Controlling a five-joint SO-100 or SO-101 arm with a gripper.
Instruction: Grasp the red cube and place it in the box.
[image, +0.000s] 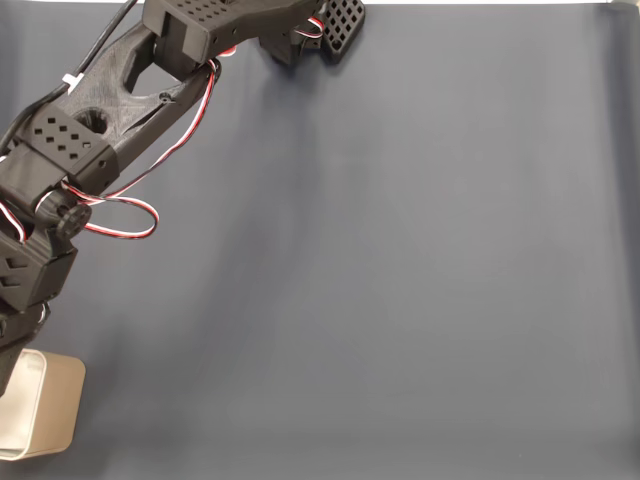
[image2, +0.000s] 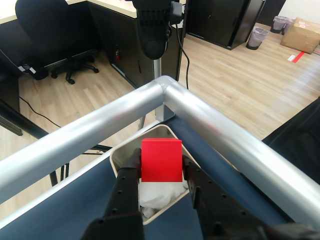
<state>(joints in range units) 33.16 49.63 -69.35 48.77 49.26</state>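
Red cube (image2: 161, 160) sits pinched between the black gripper (image2: 161, 172) fingers by its left and right faces, hanging above the beige box (image2: 120, 156). It looks rigid, light and smooth, so slippery; flat opposite faces suit this hold.

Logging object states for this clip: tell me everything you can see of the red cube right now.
In the wrist view the red cube is a small, bright red block with plain, smooth, matte faces and sharp edges; it looks like plastic or painted wood. It sits upright between the black jaws of the gripper, which press on its left and right sides. It hangs above the open beige box, over crumpled white material inside. Its lower part is visible.
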